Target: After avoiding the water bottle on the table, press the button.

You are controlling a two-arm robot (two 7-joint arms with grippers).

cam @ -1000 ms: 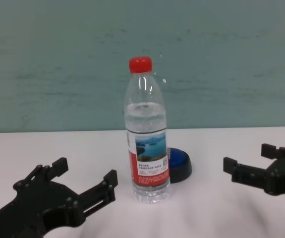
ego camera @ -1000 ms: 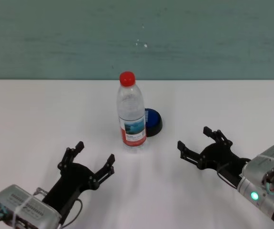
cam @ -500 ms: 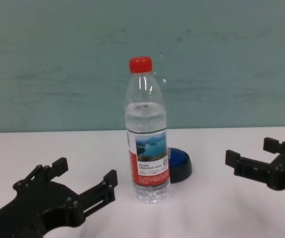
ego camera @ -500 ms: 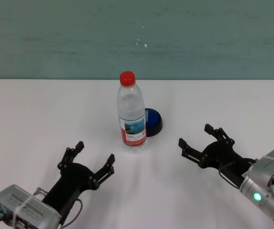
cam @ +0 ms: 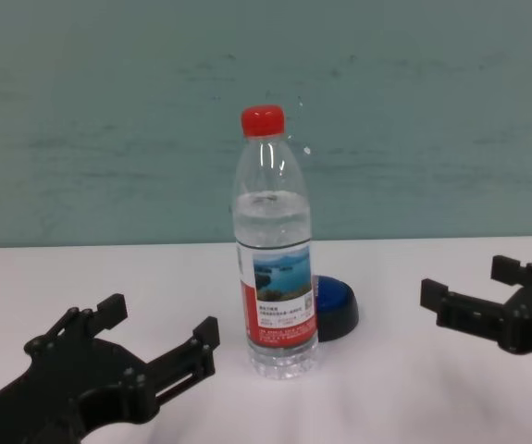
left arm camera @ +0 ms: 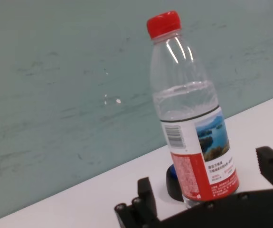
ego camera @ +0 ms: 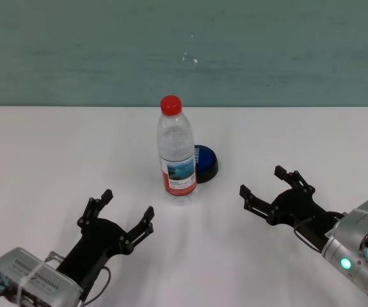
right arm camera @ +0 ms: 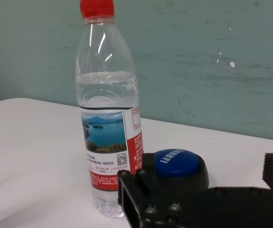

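Left gripper [ego camera: 120, 215] fingers: spreading wide apart, gripping nothing, touching nothing.
Right gripper [ego camera: 270, 185] fingers: also spreading wide, carrying nothing, standing clear of both bottle and button.
Left arm pose: lying low over the counter [ego camera: 56, 153] near its near edge, toward the left corner; reaching forward and angling toward the middle, fingertips pointing at the water bottle but stopping well short of it.
Right arm pose: lying low near the near edge toward the right corner; slanting inward and forward, fingertips aiming at the button from the right side, staying apart from it.
Water bottle [ego camera: 175, 150]: standing upright about midway between the left and right edges, nearer the far edge than the grippers are; red cap on, water filling roughly two thirds.
Button [ego camera: 205, 162]: sitting flat on the counter just beside the bottle, behind it and toward the right edge; blue dome facing up on a black base; touching the bottle or not, cannot tell.
Obstruction: bottle covering part of the button in the chest and left wrist views; from the right wrist camera, dome showing unblocked beside the bottle.
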